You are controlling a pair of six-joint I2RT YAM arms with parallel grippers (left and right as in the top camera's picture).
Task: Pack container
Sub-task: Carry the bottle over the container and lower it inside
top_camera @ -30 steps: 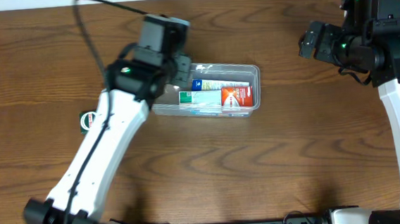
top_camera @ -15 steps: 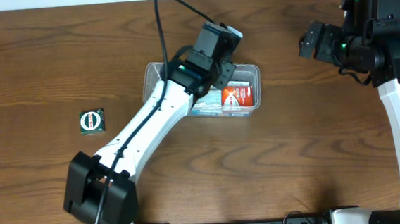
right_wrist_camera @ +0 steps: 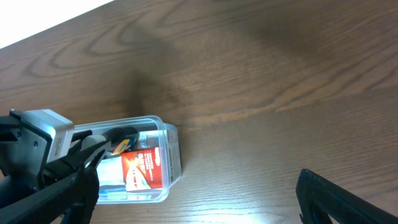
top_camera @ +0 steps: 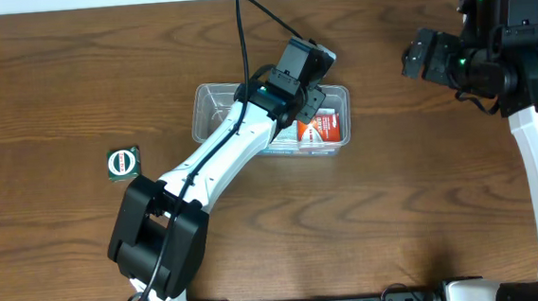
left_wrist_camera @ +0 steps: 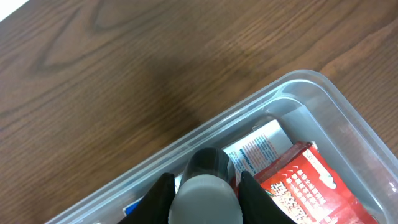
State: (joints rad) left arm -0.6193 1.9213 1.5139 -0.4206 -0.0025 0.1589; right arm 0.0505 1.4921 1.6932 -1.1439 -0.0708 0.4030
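Note:
The container (top_camera: 211,105) is a clear shallow tub at the table's middle; it also shows in the left wrist view (left_wrist_camera: 298,82) and the right wrist view (right_wrist_camera: 175,148). Inside lie a red packet (top_camera: 321,128) (left_wrist_camera: 306,182) (right_wrist_camera: 147,169) and a white and blue box (left_wrist_camera: 259,148). My left gripper (top_camera: 300,105) (left_wrist_camera: 205,178) hangs over the tub's right half, shut on a small bottle (left_wrist_camera: 205,194) with a pale rounded end. My right gripper (top_camera: 422,56) hovers at the far right, open and empty, away from the tub.
A small green box (top_camera: 123,162) lies on the wooden table left of the tub. One dark finger of the right gripper (right_wrist_camera: 339,199) shows at the lower right of the right wrist view. The left arm crosses over the tub's left half.
My left gripper has swung right along the tub, from its left end to its right half, with the bottle in it. The right arm has not moved.

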